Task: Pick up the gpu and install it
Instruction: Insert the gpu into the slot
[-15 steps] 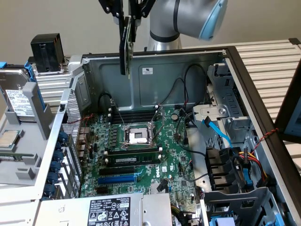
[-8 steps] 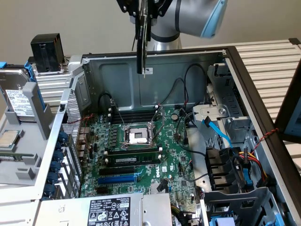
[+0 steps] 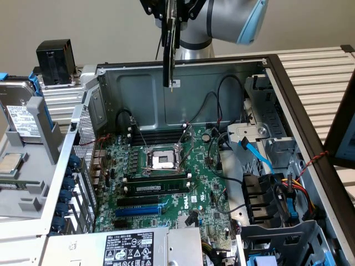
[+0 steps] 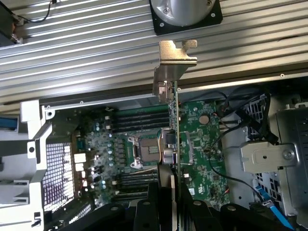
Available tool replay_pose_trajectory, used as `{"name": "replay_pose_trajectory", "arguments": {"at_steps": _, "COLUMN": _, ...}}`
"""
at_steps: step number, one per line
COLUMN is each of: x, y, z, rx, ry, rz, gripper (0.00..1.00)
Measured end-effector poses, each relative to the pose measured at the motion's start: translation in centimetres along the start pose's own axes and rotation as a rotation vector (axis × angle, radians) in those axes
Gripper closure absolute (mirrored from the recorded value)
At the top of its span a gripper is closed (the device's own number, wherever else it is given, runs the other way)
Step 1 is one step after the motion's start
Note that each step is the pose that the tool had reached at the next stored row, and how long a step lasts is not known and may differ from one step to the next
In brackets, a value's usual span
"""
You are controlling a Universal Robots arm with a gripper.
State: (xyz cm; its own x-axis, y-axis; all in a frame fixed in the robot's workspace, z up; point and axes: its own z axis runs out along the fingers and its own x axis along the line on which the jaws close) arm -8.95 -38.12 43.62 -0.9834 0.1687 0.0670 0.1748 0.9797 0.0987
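gpu (image 3: 170, 58) over motherboard (image 3: 113, 160) in open case (image 3: 141, 91)

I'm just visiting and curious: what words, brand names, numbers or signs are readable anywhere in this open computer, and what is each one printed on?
Little text reads clearly enough to quote.
On the power supply label: printed lines and symbols, too small to read.
On the hard drive sticker: too small to read.
On the memory stick sticker: blurred.
On the motherboard: white print, "DELL".
On the gpu: seen edge-on, nothing readable.
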Motion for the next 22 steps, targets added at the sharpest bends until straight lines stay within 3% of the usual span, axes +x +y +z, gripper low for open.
{"name": "replay_pose_trajectory", "arguments": {"at_steps": 9, "x": 0.0, "y": 0.01, "z": 0.01, "rx": 0.0005, "ry": -0.0004, "rz": -0.008, "gripper": 0.72}}
{"name": "replay_pose_trajectory", "arguments": {"at_steps": 22, "x": 0.01, "y": 0.01, "z": 0.02, "rx": 0.016, "ry": 0.0227, "rz": -0.243, "gripper": 0.72}}
